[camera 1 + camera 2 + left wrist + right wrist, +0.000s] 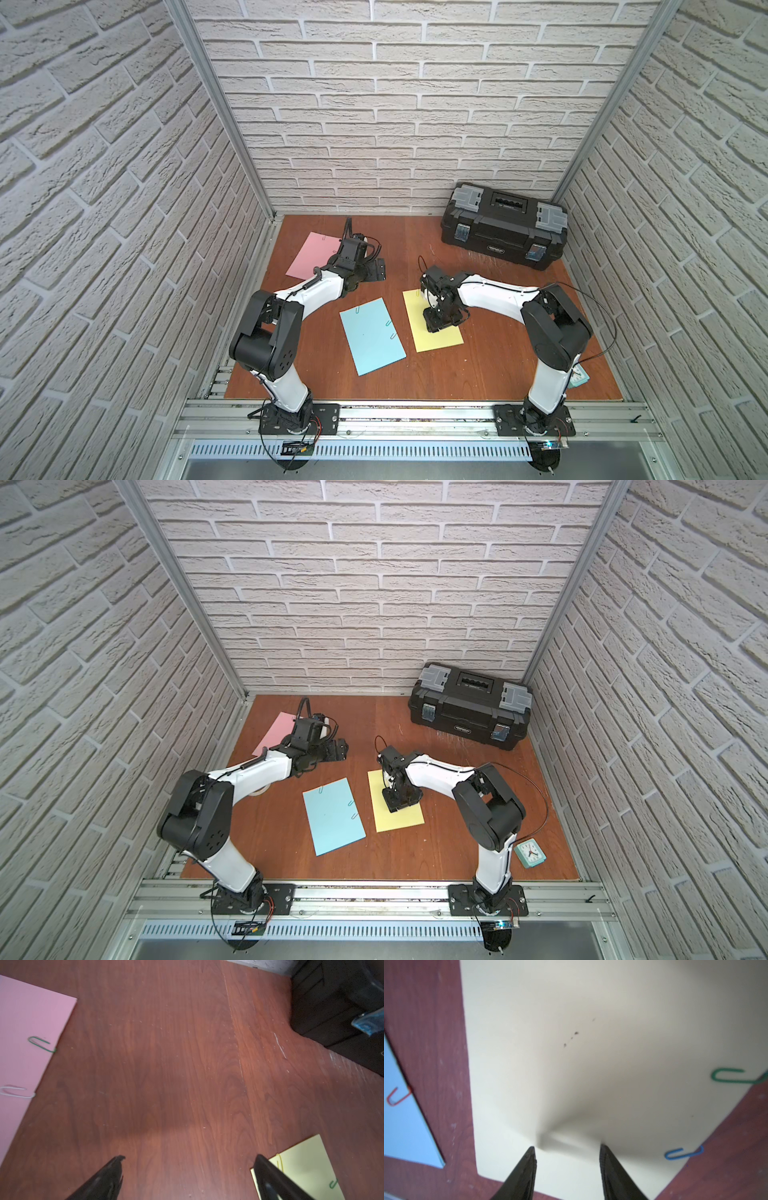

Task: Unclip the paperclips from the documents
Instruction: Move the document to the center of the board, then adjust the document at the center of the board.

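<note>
- Jaws of the right gripper (566,1147) stand partly apart; both tips press down on the yellow sheet (571,1043), and the paper puckers between them.
- Jaws of the left gripper (189,1157) stand wide apart, holding nothing, above bare table (176,1064) between the pink sheet (27,1022) and the black toolbox (332,1001).
- On the yellow sheet, a green clip (733,1076) and a blue clip (683,1153) sit on one edge, apart from the jaws.
- On the pink sheet, a second green clip (40,1043) and a white clip (16,1091) sit on one edge.
- Flat on the table, just beside the yellow sheet and not touching it, lies the blue sheet (372,336); a red clip (398,1097) sits on its edge.
</note>
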